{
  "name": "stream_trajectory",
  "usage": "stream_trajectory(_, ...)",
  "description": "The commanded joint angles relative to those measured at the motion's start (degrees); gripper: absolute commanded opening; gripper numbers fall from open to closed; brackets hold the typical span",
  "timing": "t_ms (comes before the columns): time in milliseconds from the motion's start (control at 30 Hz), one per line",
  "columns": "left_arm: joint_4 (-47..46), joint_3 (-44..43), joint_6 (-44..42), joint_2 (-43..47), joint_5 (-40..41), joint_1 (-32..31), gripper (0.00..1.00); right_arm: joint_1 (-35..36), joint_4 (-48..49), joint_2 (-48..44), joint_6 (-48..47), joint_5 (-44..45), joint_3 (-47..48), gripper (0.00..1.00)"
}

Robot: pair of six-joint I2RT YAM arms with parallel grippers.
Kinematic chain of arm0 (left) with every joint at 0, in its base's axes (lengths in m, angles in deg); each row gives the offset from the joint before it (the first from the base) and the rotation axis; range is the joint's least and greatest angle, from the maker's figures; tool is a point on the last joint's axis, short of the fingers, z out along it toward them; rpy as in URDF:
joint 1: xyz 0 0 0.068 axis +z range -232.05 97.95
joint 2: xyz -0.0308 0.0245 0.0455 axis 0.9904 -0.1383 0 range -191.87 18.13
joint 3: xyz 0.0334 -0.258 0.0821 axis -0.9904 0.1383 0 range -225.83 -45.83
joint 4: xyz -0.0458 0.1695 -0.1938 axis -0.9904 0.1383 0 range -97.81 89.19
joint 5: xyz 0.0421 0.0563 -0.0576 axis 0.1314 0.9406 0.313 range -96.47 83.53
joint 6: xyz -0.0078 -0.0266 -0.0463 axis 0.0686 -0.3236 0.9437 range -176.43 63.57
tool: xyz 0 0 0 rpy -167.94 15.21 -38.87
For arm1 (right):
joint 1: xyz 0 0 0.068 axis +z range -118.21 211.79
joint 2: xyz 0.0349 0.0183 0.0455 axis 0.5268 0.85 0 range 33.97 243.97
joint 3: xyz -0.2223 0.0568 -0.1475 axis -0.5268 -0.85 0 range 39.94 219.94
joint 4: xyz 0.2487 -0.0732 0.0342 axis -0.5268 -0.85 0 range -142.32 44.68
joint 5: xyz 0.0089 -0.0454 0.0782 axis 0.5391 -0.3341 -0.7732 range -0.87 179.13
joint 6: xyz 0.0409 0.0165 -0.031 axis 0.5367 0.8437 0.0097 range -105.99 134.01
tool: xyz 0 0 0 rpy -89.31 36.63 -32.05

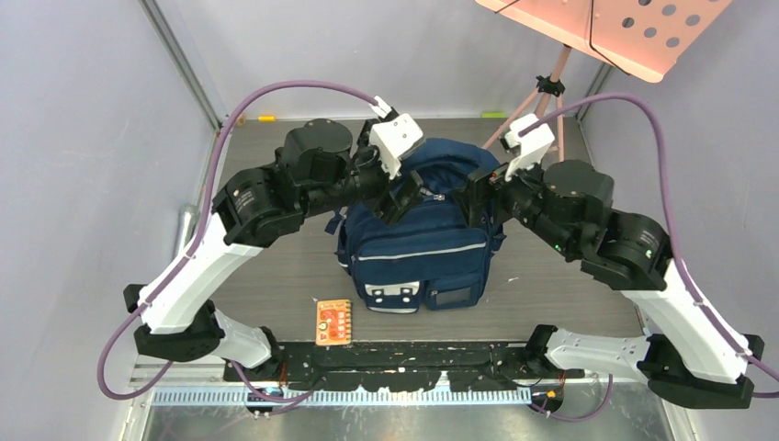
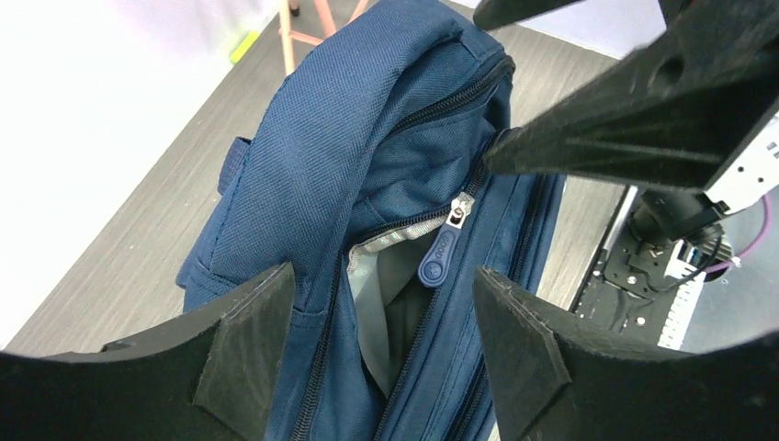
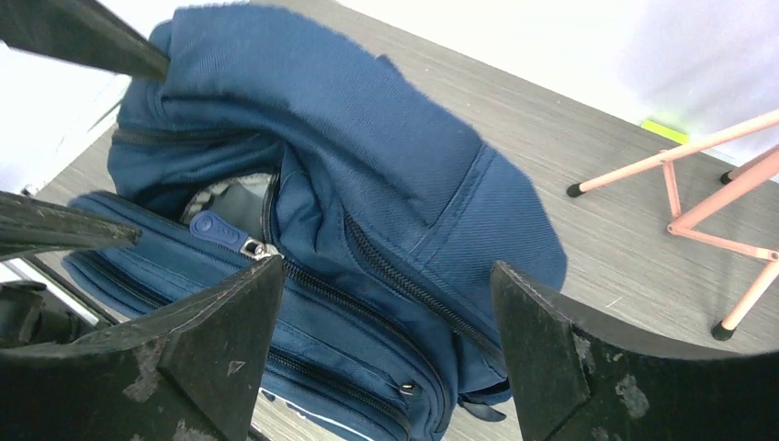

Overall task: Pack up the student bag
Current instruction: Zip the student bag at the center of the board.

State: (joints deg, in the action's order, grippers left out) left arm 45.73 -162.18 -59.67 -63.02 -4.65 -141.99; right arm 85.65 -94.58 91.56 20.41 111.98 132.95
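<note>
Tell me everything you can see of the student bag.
The student bag is a navy woven-fabric backpack with a pale stripe, white patches low on the front and several zips. It seems to stand on the grey table, front toward the arm bases. A top zip is partly open, showing grey lining beside its blue pull. The left pincer and right pincer hang open at its top, gripping nothing.

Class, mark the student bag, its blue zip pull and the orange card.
student bag [image 1: 418, 237], top view, front panel.
blue zip pull [image 2: 438, 262], left wrist view, rubber tab.
orange card [image 1: 333, 322], top view, middle.
</note>
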Motion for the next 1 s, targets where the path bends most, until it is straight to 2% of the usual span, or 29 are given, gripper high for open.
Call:
stream_trajectory(0, 0.65, -2.14, -0.25, 1.36, 5.08, -1.08, 0.74, -0.41, 3.49, -0.59, -2.92, -2.19, -1.14, 0.88)
stream_trajectory(133, 1.14, -3.45, -1.29, 4.19, 9.31, -1.13, 0.81, -0.51, 3.97, -0.15, -3.87, 0.57, -2.60, 0.88)
stream_trajectory(233, 3.65, -6.04, -1.34, 4.98, 9.24, -1.13, 0.82, -0.79, 5.19, 1.73, -5.75, 6.30, -3.34, 0.88)
stream_trajectory(400, 7.78, -8.10, 0.78, 3.00, 1.07, -1.10, 0.76, -1.52, 9.23, 3.27, -7.69, 10.64, -4.47, 0.84)
stream_trajectory(433, 8.07, -8.10, 1.04, 2.17, -1.09, -1.14, 0.74, -1.78, 9.69, 3.34, -8.19, 10.77, -4.62, 0.82)
stream_trajectory(533, 8.10, -8.28, 1.06, -0.81, -6.93, -1.21, 0.69, -2.06, 11.20, 3.26, -8.85, 10.85, -5.26, 0.62)
stream_trajectory(567, 8.28, -8.66, 0.86, -1.91, -7.54, -1.15, 0.67, -2.15, 11.29, 3.21, -8.89, 10.87, -5.29, 0.57)
stream_trajectory(600, 8.64, -9.29, 0.68, -3.12, -7.69, -1.16, 0.67, -2.17, 11.35, 3.05, -8.82, 10.96, -5.34, 0.47)
stream_trajectory(667, 9.17, -10.48, -0.43, -5.25, -7.36, -1.15, 0.66, -2.26, 11.37, 2.68, -8.65, 11.05, -5.51, 0.38)
stream_trajectory(967, 10.80, -15.60, -0.32, -11.62, -2.93, -0.77, 0.64, -2.36, 11.37, 1.50, -7.97, 10.15, -6.79, 0.18)
